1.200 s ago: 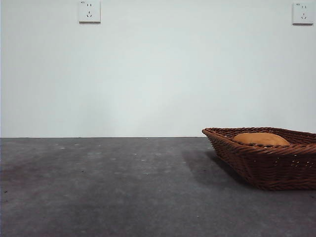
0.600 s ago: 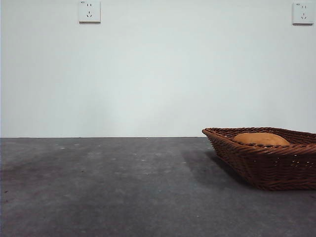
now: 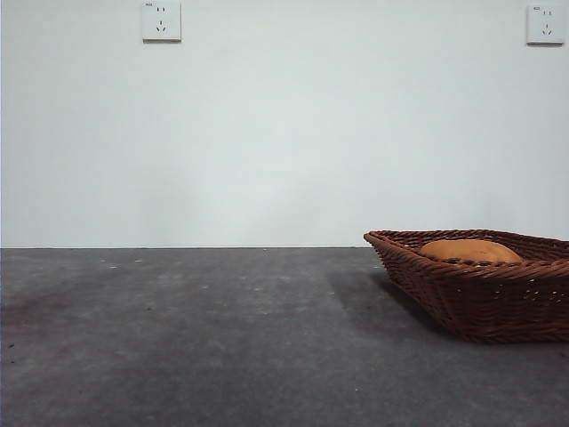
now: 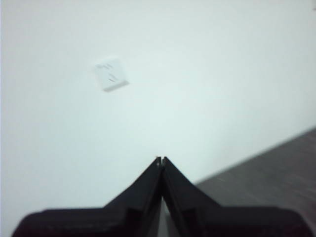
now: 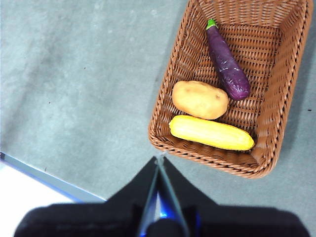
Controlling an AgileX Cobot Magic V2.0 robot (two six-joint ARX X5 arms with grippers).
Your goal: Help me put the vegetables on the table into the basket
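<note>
Vegetables all lie in the basket (image 5: 276,98): eggplant (image 5: 227,61), potato (image 5: 200,99) and corn (image 5: 211,133), side by side. Your right claw (image 5: 159,160) hangs closed and empty above the basket's near rim; the left claw (image 4: 161,159) is closed, facing the wall. Descend carelessly and you'd likely catch the rim, shoving the basket across the worktop (image 3: 178,338).

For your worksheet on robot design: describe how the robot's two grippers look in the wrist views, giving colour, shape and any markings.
The left gripper has two matte black jaws tapering to a thin pointed tip above a broad black base. The right gripper has the same black wedge shape, with a blue glint low between its jaws. No cables or markings show.
</note>
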